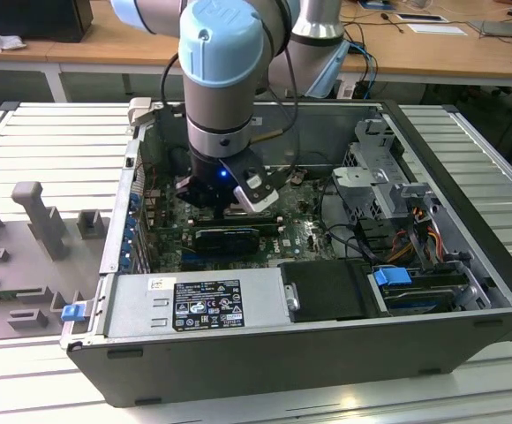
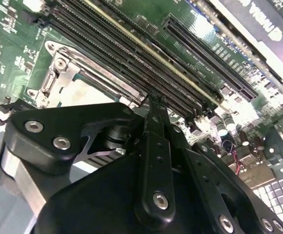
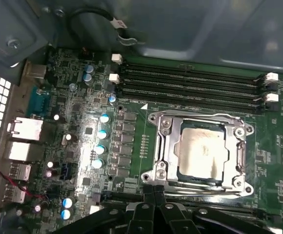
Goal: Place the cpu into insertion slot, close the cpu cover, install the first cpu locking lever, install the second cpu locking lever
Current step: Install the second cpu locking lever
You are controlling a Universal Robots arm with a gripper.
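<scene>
The cpu, pale silvery-grey, lies flat in the insertion slot on the green motherboard. The cpu cover lies down over it, its window framing the chip. A wire lever runs along the socket edge beside the memory slots; another runs along the edge nearest my fingers. My gripper is shut with nothing seen between its fingers, its tips just off a socket corner. In the second wrist view the gripper sits beside the insertion slot. In the exterior view the gripper reaches down into the open computer case.
Long black memory slots border the socket. A black expansion card lies just in front of the gripper, with the power supply nearer. The drive cage and cables crowd the exterior view's right. Grey fixtures stand outside the case.
</scene>
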